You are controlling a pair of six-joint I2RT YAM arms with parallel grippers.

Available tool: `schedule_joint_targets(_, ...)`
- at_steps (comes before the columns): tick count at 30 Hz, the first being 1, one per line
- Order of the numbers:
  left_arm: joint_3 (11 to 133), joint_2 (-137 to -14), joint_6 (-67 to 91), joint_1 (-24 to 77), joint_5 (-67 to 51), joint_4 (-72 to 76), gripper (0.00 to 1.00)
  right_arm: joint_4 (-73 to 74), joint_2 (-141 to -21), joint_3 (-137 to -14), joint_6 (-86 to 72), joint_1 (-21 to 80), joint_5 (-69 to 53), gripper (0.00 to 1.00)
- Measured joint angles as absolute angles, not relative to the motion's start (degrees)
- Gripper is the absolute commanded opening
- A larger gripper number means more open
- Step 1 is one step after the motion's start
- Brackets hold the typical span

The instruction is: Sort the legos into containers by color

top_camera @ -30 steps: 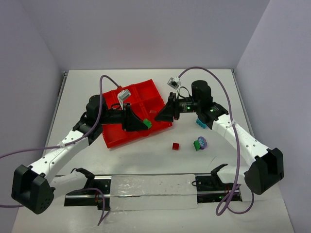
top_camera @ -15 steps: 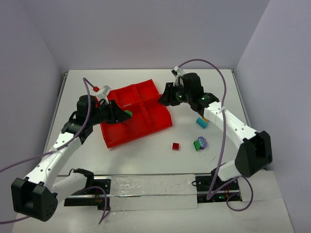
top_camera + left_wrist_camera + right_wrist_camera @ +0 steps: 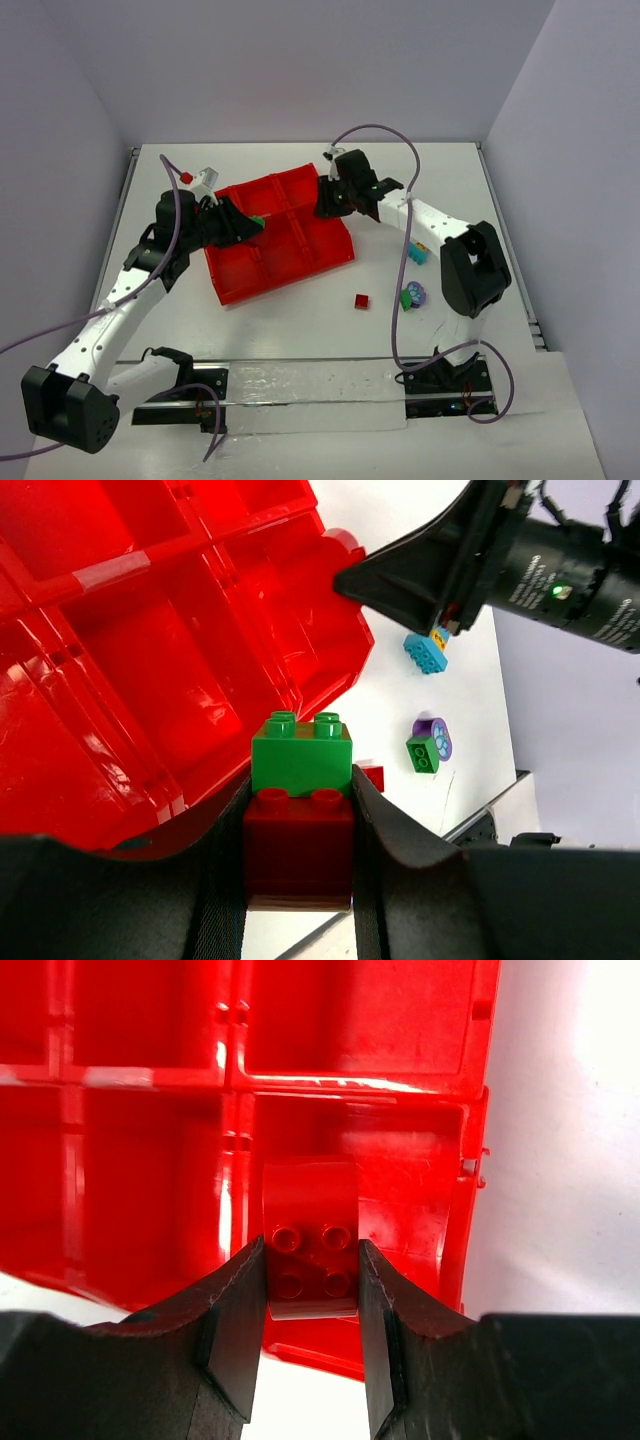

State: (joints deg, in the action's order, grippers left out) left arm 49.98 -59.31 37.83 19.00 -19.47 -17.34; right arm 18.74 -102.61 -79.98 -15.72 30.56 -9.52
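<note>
The red tray [image 3: 245, 275] of compartments lies tilted at the table's middle left. My left gripper [image 3: 246, 222] hangs over the tray's left part, shut on a green brick [image 3: 300, 755] stacked on a dark red brick [image 3: 298, 845]. My right gripper [image 3: 325, 200] is over the tray's front right compartment, shut on a red brick [image 3: 310, 1260]. Loose on the table to the tray's right are a small red brick [image 3: 361, 301], a green and purple pair [image 3: 411, 295] and a light blue brick [image 3: 417, 252] with a yellow bit.
The tray's compartments [image 3: 350, 1085] in the wrist views hold no loose bricks. A clear plastic strip [image 3: 320, 385] lies along the near edge between the arm bases. Grey walls close in the table at back and sides.
My left gripper carried the green and red stack from the tray's front right corner back to its left part. My right gripper swung farther back, over the tray's front right compartment.
</note>
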Motion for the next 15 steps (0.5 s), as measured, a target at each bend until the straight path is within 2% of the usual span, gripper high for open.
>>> schedule_joint_targets(2, 49.98, -59.53, 38.07, 19.00, -19.36, -17.34, 0.00, 19.11, -103.38, -80.13, -15.44, 30.99, -8.82, 0.51)
schedule_joint_targets(4, 50.00, -59.86, 38.32, 19.00, -19.28, -17.31, 0.00, 19.41, -104.00, -80.33, -15.21, 31.53, -8.04, 0.60)
schedule_joint_targets(6, 50.00, -60.21, 38.40, 19.00, -19.29, -17.24, 0.00, 19.63, -104.18, -80.36, -15.11, 31.96, -7.43, 0.73)
schedule_joint_targets(9, 50.00, -60.68, 38.29, 19.00, -19.98, -17.04, 0.00, 20.09, -104.22, -80.52, -14.82, 32.24, -6.59, 0.75)
schedule_joint_targets(15, 50.00, -61.32, 35.70, 19.00, -24.37, -16.89, 0.00, 21.51, -101.78, -80.66, -14.40, 32.34, -6.47, 0.72)
